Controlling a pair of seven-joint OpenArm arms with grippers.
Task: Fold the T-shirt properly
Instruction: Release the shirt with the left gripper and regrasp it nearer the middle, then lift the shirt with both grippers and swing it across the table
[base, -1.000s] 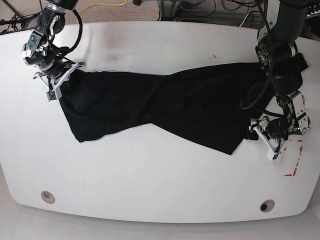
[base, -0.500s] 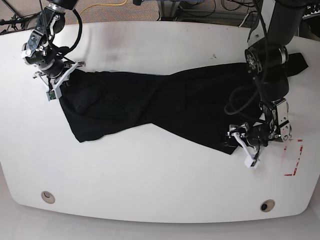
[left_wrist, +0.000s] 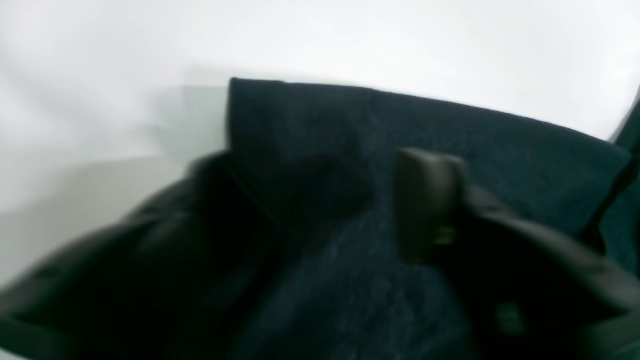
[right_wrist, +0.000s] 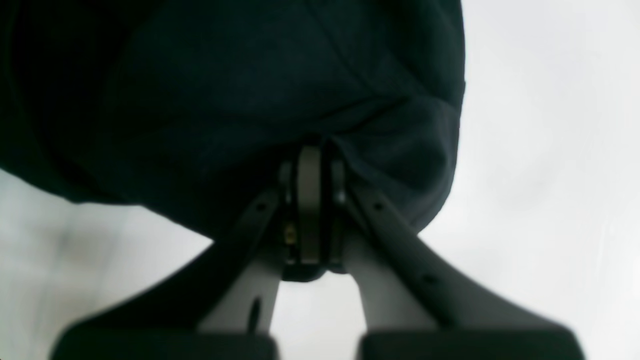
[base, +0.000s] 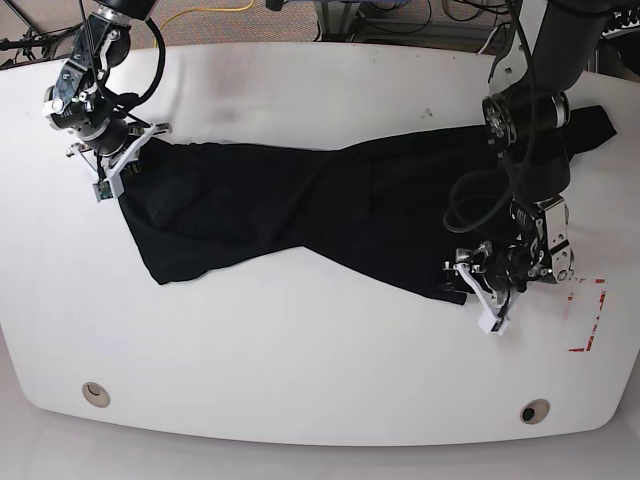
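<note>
The right end effector is clamped shut on the T-shirt. The left end effector straddles the shirt's corner on the bench; I cannot tell its grip

I can read no text, label, brand or number anywhere from my station. The black T-shirt shows plain cloth with no print in all three views. The white desk bears only red tape marks near its right edge, forming a broken corner outline, not letters. Neither wrist view shows any marking on the hands.
</note>
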